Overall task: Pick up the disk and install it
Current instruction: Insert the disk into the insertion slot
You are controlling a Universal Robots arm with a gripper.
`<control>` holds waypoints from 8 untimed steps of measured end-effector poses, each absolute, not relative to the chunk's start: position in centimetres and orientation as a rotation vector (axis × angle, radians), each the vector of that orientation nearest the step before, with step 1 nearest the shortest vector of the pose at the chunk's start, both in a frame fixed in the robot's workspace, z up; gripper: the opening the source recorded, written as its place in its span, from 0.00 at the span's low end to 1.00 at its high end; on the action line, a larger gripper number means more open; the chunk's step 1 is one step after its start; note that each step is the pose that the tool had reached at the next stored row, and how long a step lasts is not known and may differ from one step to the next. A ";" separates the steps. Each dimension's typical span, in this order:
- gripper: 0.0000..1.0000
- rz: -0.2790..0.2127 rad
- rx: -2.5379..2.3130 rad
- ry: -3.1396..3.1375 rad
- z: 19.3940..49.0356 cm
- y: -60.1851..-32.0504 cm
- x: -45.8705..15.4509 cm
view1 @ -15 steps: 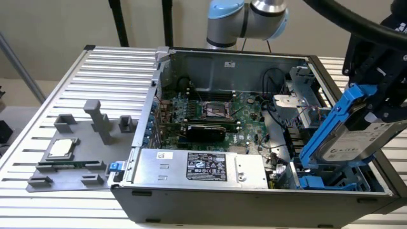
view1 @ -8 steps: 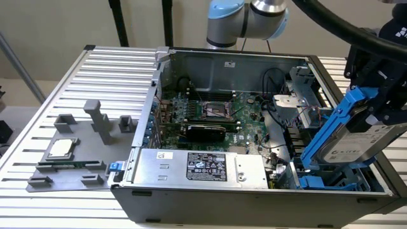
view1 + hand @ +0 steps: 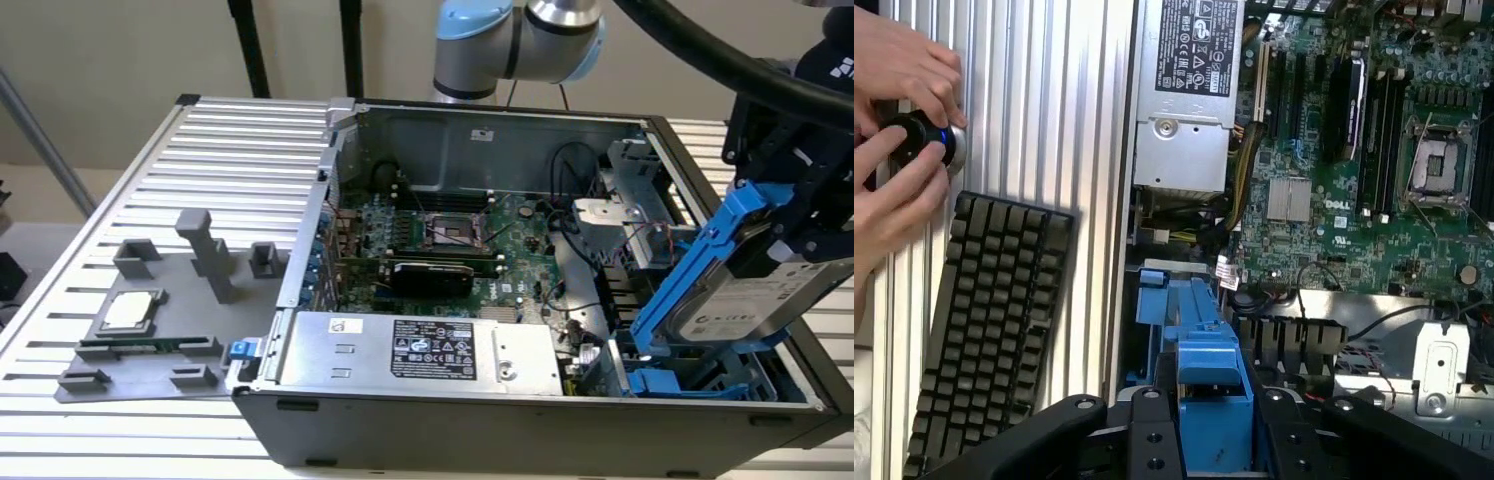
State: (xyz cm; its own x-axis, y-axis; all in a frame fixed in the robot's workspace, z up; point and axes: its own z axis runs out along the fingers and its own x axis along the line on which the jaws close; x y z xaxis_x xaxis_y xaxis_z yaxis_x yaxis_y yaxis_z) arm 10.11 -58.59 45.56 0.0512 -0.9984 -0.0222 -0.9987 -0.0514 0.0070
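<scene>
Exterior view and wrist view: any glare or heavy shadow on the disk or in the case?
Exterior view: soft, even light, a mild sheen on the disk, no hard glare; the case is shaded at its back wall. Wrist view: the slatted table reads bright, and the pincer clamping the disk's blue frame is dark.

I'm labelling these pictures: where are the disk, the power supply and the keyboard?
the disk point(image 3: 751, 302): exterior view, on its white label.
the power supply point(image 3: 434, 350): exterior view, on its black label.
the keyboard point(image 3: 989, 325): wrist view, on its middle keys.
</scene>
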 end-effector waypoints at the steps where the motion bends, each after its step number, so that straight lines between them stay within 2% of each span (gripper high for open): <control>1: 0.00 0.033 -2.270 2.157 45.6 -58.6 10.1; 8: 0.00 0.033 -2.260 2.167 45.4 -58.5 10.1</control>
